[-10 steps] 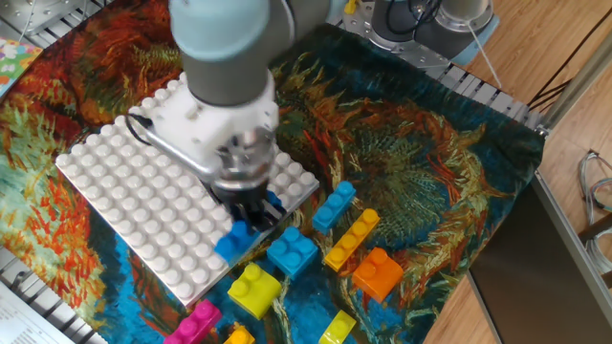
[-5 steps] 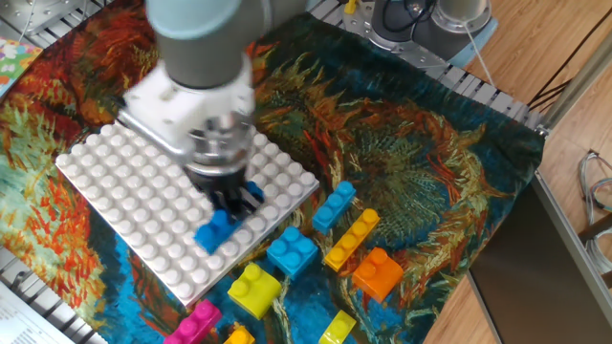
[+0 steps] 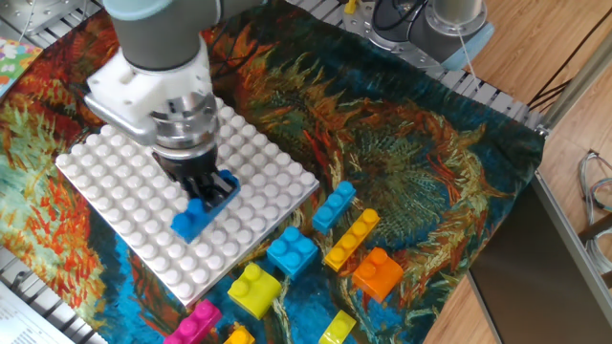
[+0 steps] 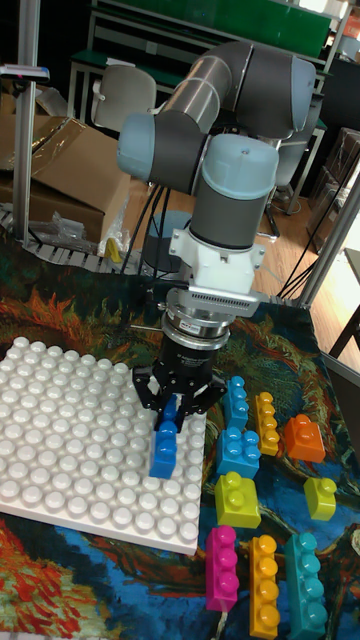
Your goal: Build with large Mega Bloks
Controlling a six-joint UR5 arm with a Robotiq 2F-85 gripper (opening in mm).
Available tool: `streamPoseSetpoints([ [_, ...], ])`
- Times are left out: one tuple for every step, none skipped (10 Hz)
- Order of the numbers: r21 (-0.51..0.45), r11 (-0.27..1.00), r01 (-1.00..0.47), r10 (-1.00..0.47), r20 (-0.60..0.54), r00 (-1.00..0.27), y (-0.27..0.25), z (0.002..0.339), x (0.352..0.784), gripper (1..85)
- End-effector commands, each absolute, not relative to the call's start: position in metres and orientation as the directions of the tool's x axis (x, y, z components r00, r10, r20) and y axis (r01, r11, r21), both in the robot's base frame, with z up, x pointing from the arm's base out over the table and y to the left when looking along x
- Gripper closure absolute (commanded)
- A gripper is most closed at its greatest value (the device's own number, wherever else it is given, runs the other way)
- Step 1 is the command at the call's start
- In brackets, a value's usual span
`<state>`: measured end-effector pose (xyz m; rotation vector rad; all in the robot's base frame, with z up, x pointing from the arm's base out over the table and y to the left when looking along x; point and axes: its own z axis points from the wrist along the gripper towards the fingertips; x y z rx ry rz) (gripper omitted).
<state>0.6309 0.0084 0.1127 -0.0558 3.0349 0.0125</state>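
Note:
My gripper [image 3: 203, 189] [image 4: 181, 398] is shut on the middle of a long blue Mega Blok [image 3: 198, 215] [image 4: 165, 442]. It holds the brick over the right part of the white studded baseplate [image 3: 115, 186] [image 4: 70, 430]. I cannot tell whether the brick touches the studs. Loose bricks lie on the cloth to the right of the plate: a light blue one [image 3: 333, 204] [image 4: 236, 400], a long orange-yellow one [image 3: 351, 239] [image 4: 265, 420], an orange one [image 3: 378, 273] [image 4: 303, 437], a square light blue one [image 3: 292, 253] [image 4: 238, 452] and a yellow one [image 3: 253, 288] [image 4: 236, 498].
More bricks sit near the front edge: pink [image 3: 191, 323] [image 4: 221, 566], orange [image 4: 262, 572], teal [image 4: 305, 582] and yellow-green [image 3: 337, 328] [image 4: 320, 496]. The patterned cloth [image 3: 421, 162] covers the table. The arm's base [image 3: 430, 24] stands at the back.
The gripper has carried the blue brick left, from the baseplate's right corner to further in over the plate. The loose bricks have not moved.

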Motion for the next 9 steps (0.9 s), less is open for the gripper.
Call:
streamPoseSetpoints([
  [-0.034,0.998,0.045,0.041,-0.115,-0.993,-0.015,0.109,0.639,84.3],
  [-0.026,0.998,0.062,0.059,-0.106,-0.993,-0.015,0.104,0.641,84.3],
  [-0.021,0.998,0.065,0.063,-0.104,-0.993,-0.015,0.100,0.642,84.3],
  [-0.002,0.998,0.061,0.060,-0.097,-0.993,-0.015,0.101,0.639,84.3],
  [0.023,0.998,0.056,0.058,-0.091,-0.994,-0.009,0.104,0.635,84.3],
  [0.024,0.999,0.046,0.048,-0.094,-0.994,-0.009,0.104,0.636,84.3],
  [0.029,0.999,0.034,0.036,-0.094,-0.995,-0.007,0.104,0.636,84.3],
  [0.040,0.999,0.024,0.028,-0.094,-0.995,-0.004,0.104,0.636,84.3],
  [0.051,0.998,0.027,0.032,-0.093,-0.995,-0.001,0.105,0.636,84.3],
])
